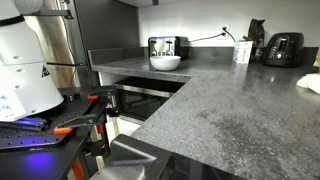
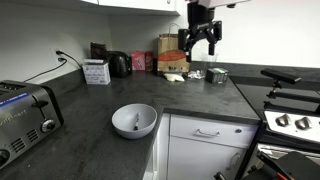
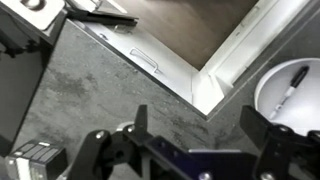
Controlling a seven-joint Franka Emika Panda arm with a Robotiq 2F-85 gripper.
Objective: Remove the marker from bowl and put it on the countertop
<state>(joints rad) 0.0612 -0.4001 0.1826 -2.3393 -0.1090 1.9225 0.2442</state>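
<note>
Pale wall, white base cabinets, brown floor.

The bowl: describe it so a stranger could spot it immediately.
Start at the dark grey speckled countertop and follow its front edge to the corner above the white cabinet drawers. The bowl sits there alone, apart from the toaster. It is low, round and glossy white, with a thin marker lying inside.

Bowl cut off at wrist view's right edge; toaster cropped too
</note>
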